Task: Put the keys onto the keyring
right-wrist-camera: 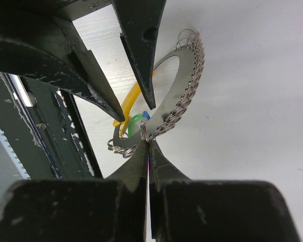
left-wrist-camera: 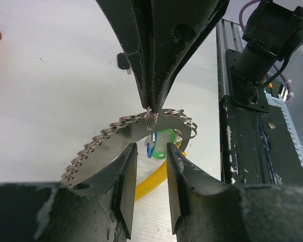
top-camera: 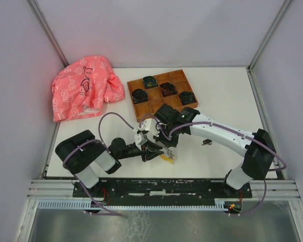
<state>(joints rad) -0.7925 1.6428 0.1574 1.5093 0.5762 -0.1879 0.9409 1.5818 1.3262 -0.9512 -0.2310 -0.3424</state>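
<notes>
The keyring [left-wrist-camera: 116, 138] is a flat grey metal crescent edged with many small wire rings, held tilted above the table. My right gripper [right-wrist-camera: 147, 140] is shut on one small ring [left-wrist-camera: 151, 119] at its rim. The left gripper [left-wrist-camera: 151, 148] stands open just below it, with nothing between its fingers. A green tag [left-wrist-camera: 164, 137], a yellow tag [left-wrist-camera: 151, 184] and a sliver of bright blue plastic [left-wrist-camera: 149, 150], perhaps a key's head, hang by the crescent. A black-headed key [left-wrist-camera: 122, 60] lies apart on the table. From above, both grippers [top-camera: 159, 148] meet near the front edge.
A wooden tray [top-camera: 174, 74] with dark coiled bundles sits behind the grippers, and a pink cloth [top-camera: 86, 91] lies at the back left. The right arm's base [left-wrist-camera: 262, 55] and the table's metal front rail [left-wrist-camera: 232, 151] are close on the right of the left wrist view.
</notes>
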